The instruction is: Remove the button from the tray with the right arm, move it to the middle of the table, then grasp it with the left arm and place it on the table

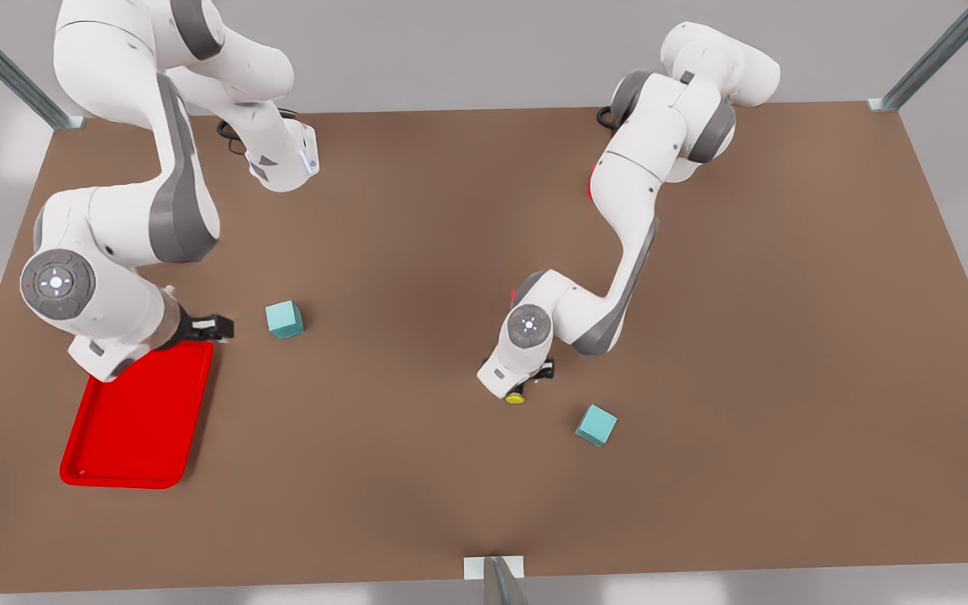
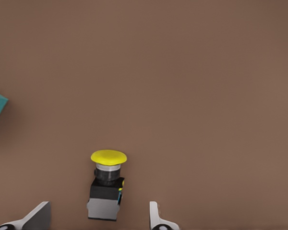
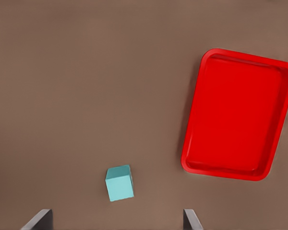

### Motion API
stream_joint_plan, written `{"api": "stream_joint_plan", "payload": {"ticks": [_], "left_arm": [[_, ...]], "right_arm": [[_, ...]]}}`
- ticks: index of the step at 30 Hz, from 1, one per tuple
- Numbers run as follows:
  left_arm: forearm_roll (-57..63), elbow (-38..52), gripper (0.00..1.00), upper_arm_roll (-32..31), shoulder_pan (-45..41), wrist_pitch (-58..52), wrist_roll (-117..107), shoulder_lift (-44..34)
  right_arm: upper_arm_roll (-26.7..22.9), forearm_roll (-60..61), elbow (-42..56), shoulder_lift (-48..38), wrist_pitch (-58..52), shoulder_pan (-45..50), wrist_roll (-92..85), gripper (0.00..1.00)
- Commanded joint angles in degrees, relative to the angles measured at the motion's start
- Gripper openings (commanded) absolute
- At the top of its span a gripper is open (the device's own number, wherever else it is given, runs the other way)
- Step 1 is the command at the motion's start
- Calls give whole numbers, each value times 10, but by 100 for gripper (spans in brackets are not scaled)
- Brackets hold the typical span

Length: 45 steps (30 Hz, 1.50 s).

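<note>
I see a plain pale grey wall [image 1: 467,50] running behind the work surface. Slanted metal struts [image 1: 5,67] stand at both far corners on small brackets, and another bracket [image 1: 494,570] sits at the near edge. Soft, even light falls everywhere.

A matt, smooth brown finish is shown by the table [image 1: 417,218]; a glossy plastic look by the red tray [image 3: 237,115]. The button [image 2: 107,184] is seen with a smooth yellow cap, silvery collar and dark matt body. The teal cube [image 3: 119,183] appears matt
</note>
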Motion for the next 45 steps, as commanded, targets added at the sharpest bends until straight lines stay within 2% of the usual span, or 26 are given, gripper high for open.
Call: {"api": "stream_joint_plan", "payload": {"ticks": [1, 3, 6, 19, 25, 30, 32, 34, 42, 45], "left_arm": [[1, 0, 100, 0, 1, 7, 94, 6], [2, -2, 100, 1, -2, 7, 92, 13], [4, -19, 100, 0, -5, 22, 93, 8], [3, -19, 100, -2, -8, 31, 145, 17], [6, -50, 100, -2, -15, 32, 142, 16], [3, -47, 100, -1, -12, 33, 143, 17], [3, -46, 100, -1, -11, 36, 145, 18], [4, -46, 100, 0, -11, 44, 148, 19], [5, -46, 99, 3, -14, 45, 141, 19], [4, -46, 75, 2, -14, 46, 142, 19]], "right_arm": [[2, -21, 2, -3, 109, -2, -7, 100], [0, -18, 2, -2, 145, -5, -7, 100], [6, 25, 2, -18, 162, -71, -11, 100], [8, 19, -4, -14, 155, -65, -14, 100], [8, 19, -5, -14, 155, -65, -14, 100], [6, 52, -2, -14, 155, -96, -12, 100], [7, 48, -45, -33, 169, -96, -7, 100], [7, 48, -132, -86, 213, -103, -10, 100], [7, 51, -116, -77, 198, -102, -15, 100], [7, 51, -116, -76, 197, -102, -15, 100]]}}
